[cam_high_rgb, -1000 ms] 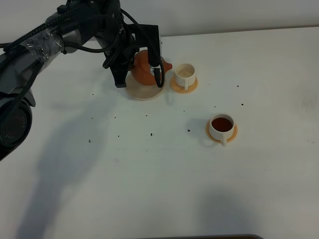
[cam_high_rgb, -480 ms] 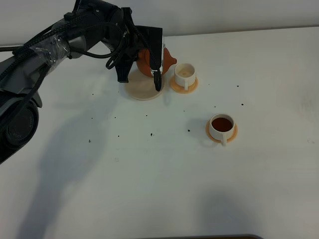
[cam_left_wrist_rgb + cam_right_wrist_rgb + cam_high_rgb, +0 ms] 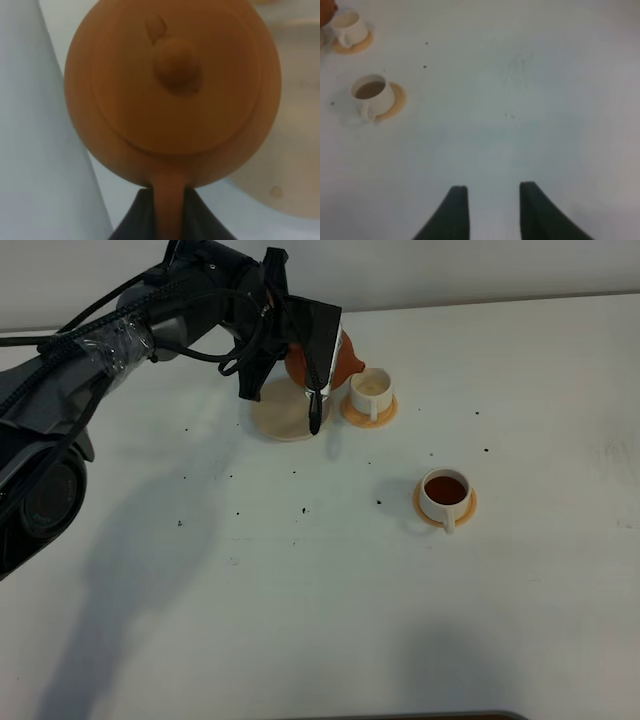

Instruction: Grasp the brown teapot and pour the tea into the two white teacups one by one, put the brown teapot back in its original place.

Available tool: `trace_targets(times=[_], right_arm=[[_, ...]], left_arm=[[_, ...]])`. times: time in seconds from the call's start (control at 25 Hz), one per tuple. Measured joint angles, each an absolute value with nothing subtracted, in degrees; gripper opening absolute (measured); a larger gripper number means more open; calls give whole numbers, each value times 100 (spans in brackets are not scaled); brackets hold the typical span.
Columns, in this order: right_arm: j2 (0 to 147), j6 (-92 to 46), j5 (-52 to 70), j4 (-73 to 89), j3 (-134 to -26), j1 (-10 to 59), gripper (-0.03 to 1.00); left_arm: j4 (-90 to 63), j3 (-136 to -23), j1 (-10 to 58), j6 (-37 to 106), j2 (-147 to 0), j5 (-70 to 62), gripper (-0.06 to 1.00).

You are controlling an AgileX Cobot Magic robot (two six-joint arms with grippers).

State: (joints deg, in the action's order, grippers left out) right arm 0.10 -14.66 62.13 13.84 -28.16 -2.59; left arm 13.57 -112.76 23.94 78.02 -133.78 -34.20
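So, left claw (image 3: 167,220) is clenched on the loop handle of the brown teapot (image 3: 348,362), pinched from both sides; the wrist view shows only the lid knob and the handle running down into the jaws. Teapot sits at upper centre-left of the high view, held off its pale beige coaster (image 3: 283,412), which lies bare just below-left of it. Spout points right toward the upper white teacup (image 3: 372,390), close to its rim; can't tell if they touch. That cup looks pale inside, likely unfilled, so the pot is probably held there to tip into it. Lower white teacup (image 3: 445,492), right of centre on its orange saucer, already holds dark tea, so that one looks done. Gripping the handle leaves the spout side clear for pouring. Right claw (image 3: 493,200) is released, jaws apart with nothing between, parked over bare white counter (image 3: 520,590) well away from the cups, likely to stay out of the way. Dark specks are scattered on the counter.
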Motion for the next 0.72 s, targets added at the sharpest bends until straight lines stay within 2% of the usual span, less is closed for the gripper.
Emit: trace_targets(times=[0.72], right_arm=[[10, -1466, 6213, 1384, -2816, -259, 24]], left_arm=[[1998, -11276, 2462, 8034, -13378, -3171, 10]])
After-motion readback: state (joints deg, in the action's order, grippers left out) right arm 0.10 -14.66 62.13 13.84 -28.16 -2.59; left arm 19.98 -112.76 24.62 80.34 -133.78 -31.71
